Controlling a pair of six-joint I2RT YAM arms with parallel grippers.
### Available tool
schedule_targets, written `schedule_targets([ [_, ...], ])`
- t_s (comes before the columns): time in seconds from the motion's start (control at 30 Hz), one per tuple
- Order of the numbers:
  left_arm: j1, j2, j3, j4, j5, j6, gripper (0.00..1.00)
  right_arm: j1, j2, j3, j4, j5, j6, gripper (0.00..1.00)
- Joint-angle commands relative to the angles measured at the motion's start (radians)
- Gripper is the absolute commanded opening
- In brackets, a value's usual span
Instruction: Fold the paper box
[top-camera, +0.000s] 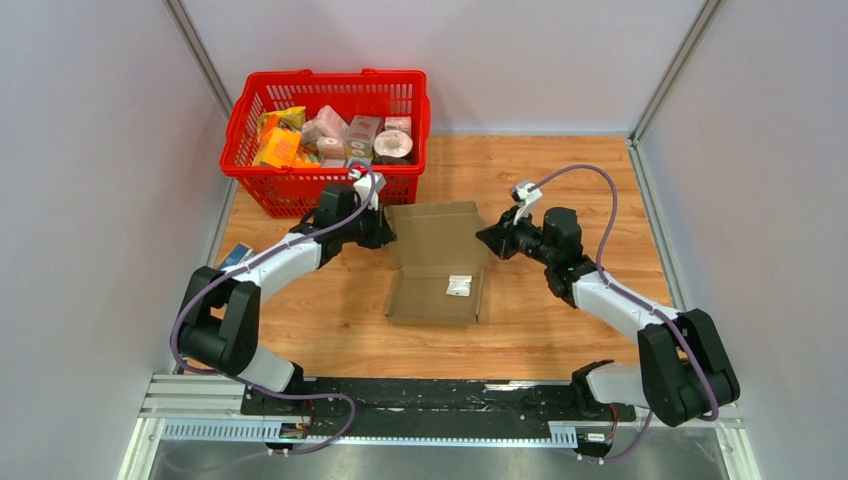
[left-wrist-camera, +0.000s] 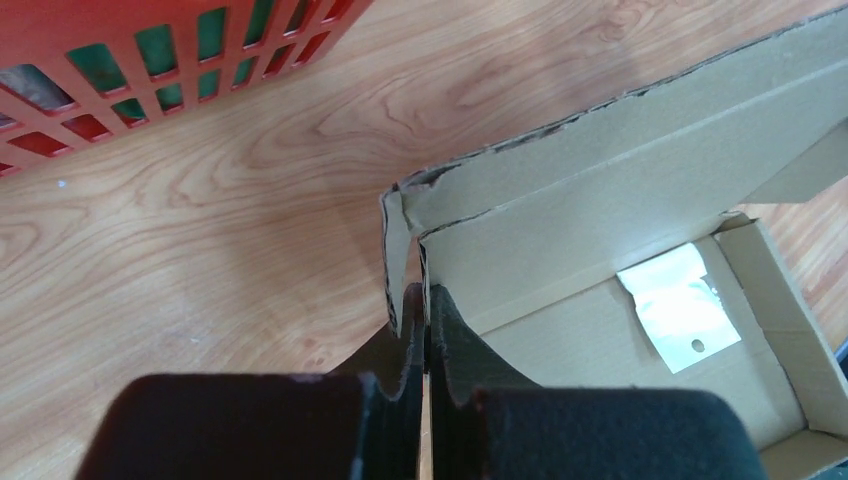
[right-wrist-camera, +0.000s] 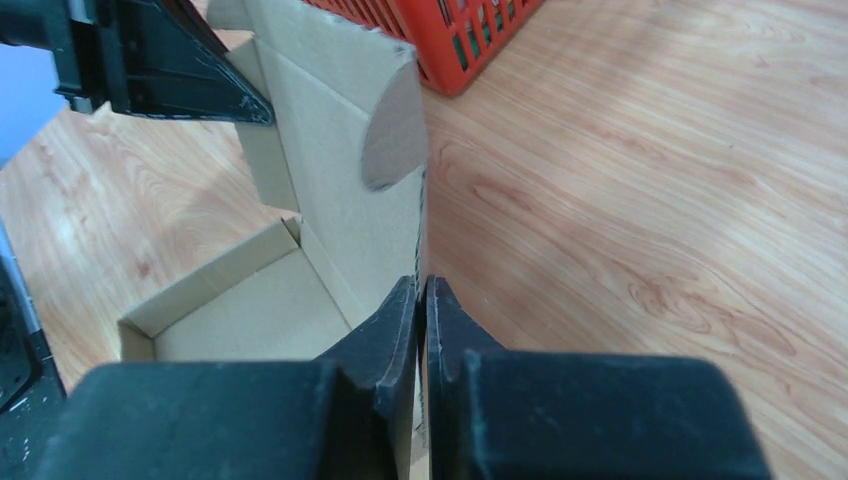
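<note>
On the wooden surface (top-camera: 330, 320): the paper box (top-camera: 430, 300) sits midway between both arms, its tray part formed and its back lid panel open toward the red basket (top-camera: 300, 190). A small white sachet (top-camera: 459, 285) lies in the tray.
Handling: judged light, stiff across the panels and weak at the scored creases. The edges would crush under a hard pinch. It is best taken by the lid's side edges, close to the corners.
Left end effector (left-wrist-camera: 425, 300): clenched on the lid's left corner flap, with cardboard between the fingers.
Right end effector (right-wrist-camera: 421, 290): clenched on the lid's right edge, below the rounded tab.
Relation: the lid spans between the two grips, one at each side.
</note>
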Motion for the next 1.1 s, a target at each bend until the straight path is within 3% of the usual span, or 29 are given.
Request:
schedule_targets([
  [0.0,-0.027,-0.065,0.027,0.023,-0.057,0.051,0.0,0.087,-0.031,0.092,-0.142,0.169,-0.042,0.11],
  [0.13,-0.079,-0.11,0.032,-0.031,-0.177,0.098,0.0,0.162,-0.033,0.185,-0.415,0.323,-0.016,0.17],
  [0.23,-0.108,-0.145,0.0,0.003,-0.203,0.108,0.0,0.167,-0.043,0.233,-0.553,0.337,0.0,0.27],
  [0.33,-0.124,-0.165,-0.02,0.012,-0.208,0.108,0.0,0.167,-0.037,0.267,-0.643,0.314,0.0,0.3],
  [0.47,-0.131,-0.187,-0.036,0.004,-0.226,0.101,0.0,0.168,-0.028,0.265,-0.69,0.326,0.012,0.32],
  [0.63,-0.134,-0.214,-0.065,0.012,-0.239,0.103,0.0,0.171,-0.042,0.256,-0.752,0.343,0.024,0.5],
  [0.93,-0.136,-0.216,-0.059,-0.013,-0.234,0.14,0.0,0.17,0.012,0.303,-0.755,0.377,-0.04,0.51],
  [1.0,-0.136,-0.214,-0.057,-0.02,-0.233,0.147,0.0,0.17,0.024,0.311,-0.749,0.449,-0.068,0.61],
  [1.07,-0.136,-0.204,-0.056,-0.023,-0.213,0.166,0.0,0.151,0.047,0.319,-0.721,0.428,-0.103,0.71],
])
